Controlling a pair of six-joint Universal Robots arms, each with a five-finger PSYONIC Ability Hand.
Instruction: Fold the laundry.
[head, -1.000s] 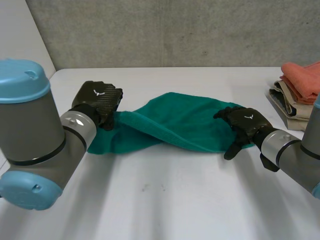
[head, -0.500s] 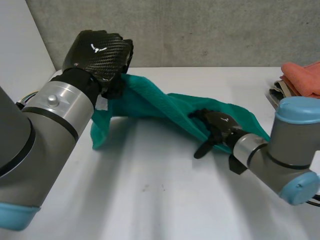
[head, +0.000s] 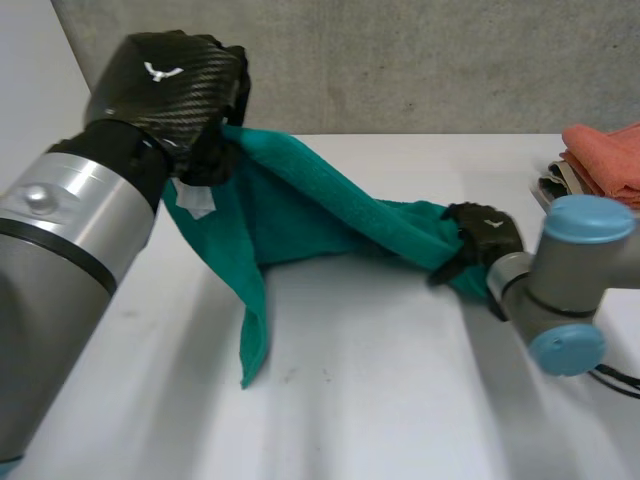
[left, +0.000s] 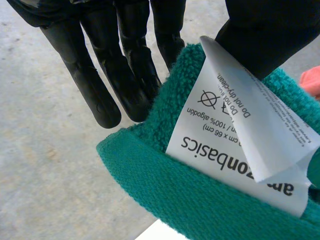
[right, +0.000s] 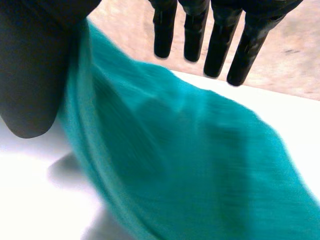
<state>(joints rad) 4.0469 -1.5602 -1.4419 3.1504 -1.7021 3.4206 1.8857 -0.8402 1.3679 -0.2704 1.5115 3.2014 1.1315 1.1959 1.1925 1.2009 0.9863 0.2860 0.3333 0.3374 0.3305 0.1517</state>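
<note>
Off the white table (head: 400, 400) now for most of its length: a slanting band of green towel (head: 320, 210), high at the far left, low at the right, with one loose corner trailing down to touch the table at the near left. A second ago, spread low and slack between its two ends — now raised and drawn taut along the upper edge.

At the high end, pinched by the left hand (head: 170, 80) at the corner bearing the white care label (left: 240, 150), thumb set against straight fingers (left: 100, 85) with cloth and label between. Far higher than a second ago, and further from the near edge.

At the low end, held by the right hand (head: 487, 237) just above the table, thumb lying over the cloth's edge and straight fingers behind it in the right wrist view. Further right than half a second ago, which takes up the slack.

Reads as an opening-out step rather than a fold — still twisted, hanging unevenly, no crease laid, most of the task ahead. Calls next, probably, for lowering flat with both held corners square; a risk of the trailing corner bunching underneath.

Well apart at the far right, a stack of folded cloths (head: 600, 170), same place as before.
</note>
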